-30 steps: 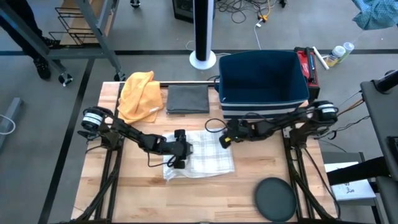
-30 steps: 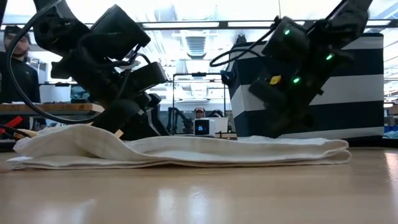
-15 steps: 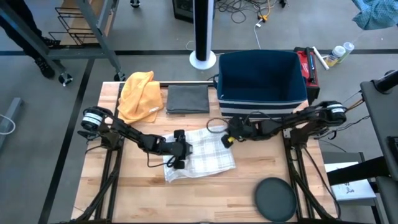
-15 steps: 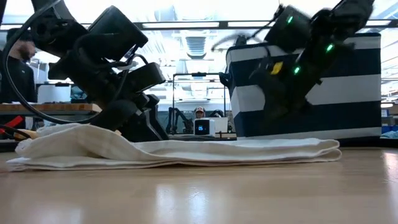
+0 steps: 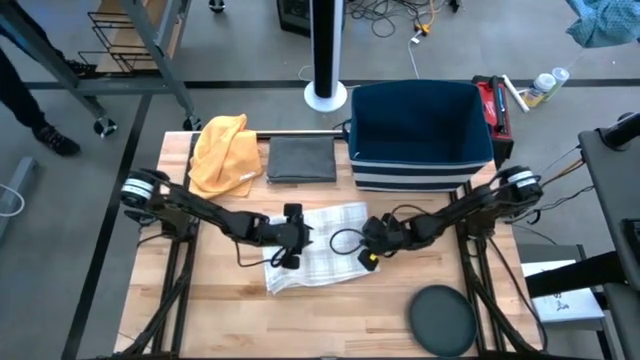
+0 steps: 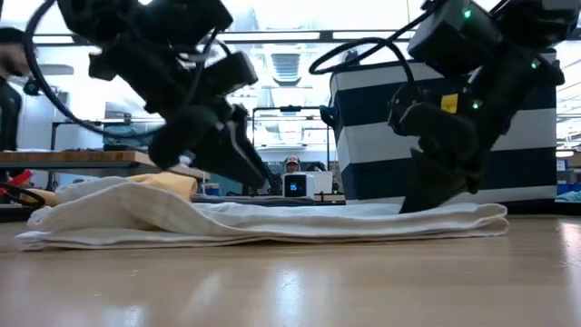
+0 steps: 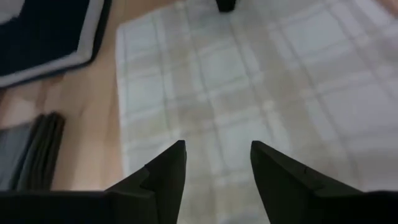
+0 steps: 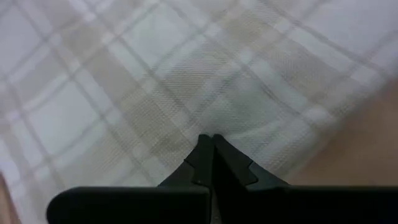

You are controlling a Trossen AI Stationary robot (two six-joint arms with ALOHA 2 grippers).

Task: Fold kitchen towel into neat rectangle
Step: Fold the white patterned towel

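The white plaid kitchen towel [image 5: 322, 252] lies flat on the wooden table, folded over, with a raised bulge at its left end [image 6: 109, 204]. My left gripper [image 5: 303, 238] hangs open a little above the towel's left part and touches nothing; in its wrist view the fingers [image 7: 217, 155] stand over plaid cloth [image 7: 249, 81]. My right gripper [image 5: 360, 243] is shut and stands down on the towel's right edge [image 6: 454, 213]. My right gripper rests its shut fingertips [image 8: 208, 142] on the towel just inside its right edge [image 8: 267, 134], slanting down from the table's right side. The cloth lies flat on the table under them. Whether any cloth is pinched between the fingers I cannot tell.
A dark blue striped bin [image 5: 420, 125] stands at the far right. A yellow cloth [image 5: 222, 150] and a folded grey cloth [image 5: 302, 158] lie at the far edge. A dark round disc [image 5: 443, 320] lies near right. A person [image 6: 14, 82] stands beyond the table's left.
My right gripper has swung from the towel's far right corner toward the table's near edge, along the towel's right edge, and stays shut. My left gripper has risen off the towel's left part. The towel stays flat.
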